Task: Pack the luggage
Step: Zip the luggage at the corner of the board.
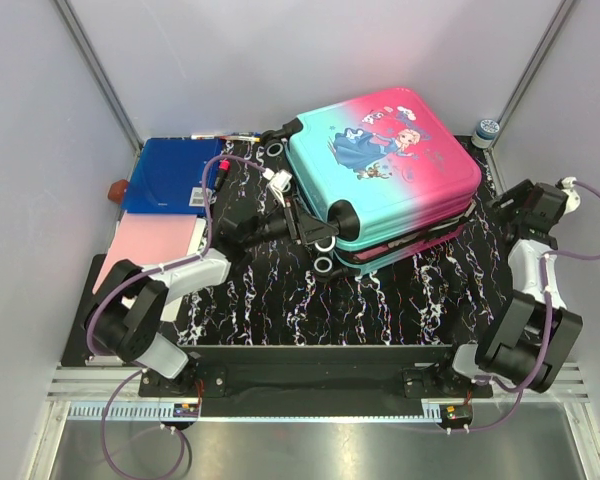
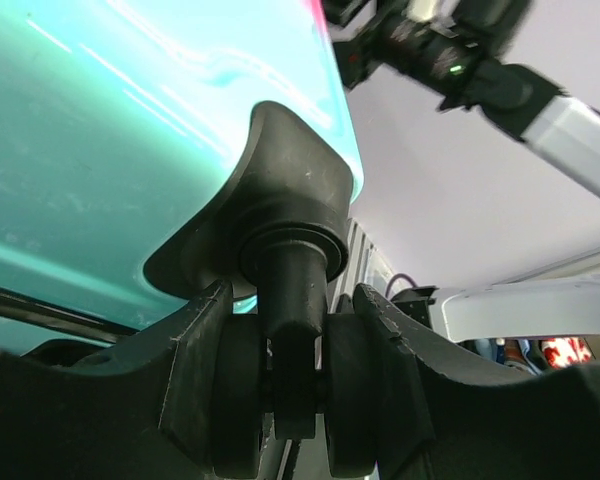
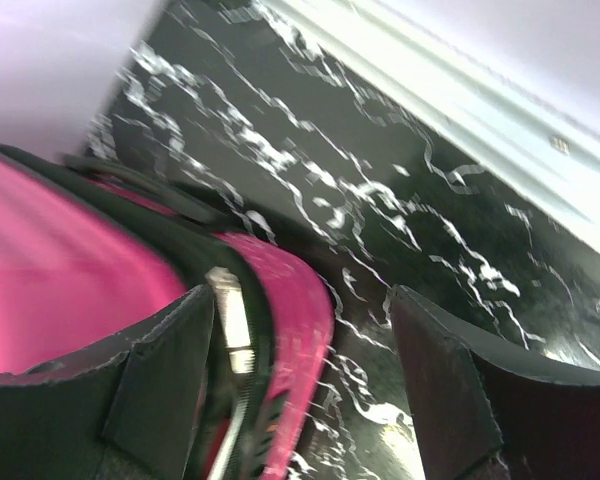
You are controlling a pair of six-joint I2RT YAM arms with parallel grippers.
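The luggage [image 1: 380, 160] lies flat on the black marbled mat, its pink-to-teal shell with the cartoon print facing up and a narrow gap along its front seam. My left gripper [image 1: 315, 232] reaches in from the left and is shut on the black double wheel [image 2: 293, 340] at the case's near-left corner, under the teal shell [image 2: 130, 150]. My right gripper [image 1: 502, 205] is at the case's right corner and stands open. Its fingers are just short of the pink edge [image 3: 300, 300], and a silver zipper pull [image 3: 228, 320] lies just beyond the left finger [image 3: 160, 390].
A flat blue folder [image 1: 165, 180] and a pink pad [image 1: 150, 245] lie left of the case. Pens [image 1: 225, 136] lie at the back edge. A small jar [image 1: 486, 130] stands in the back right corner. Grey walls close in on three sides.
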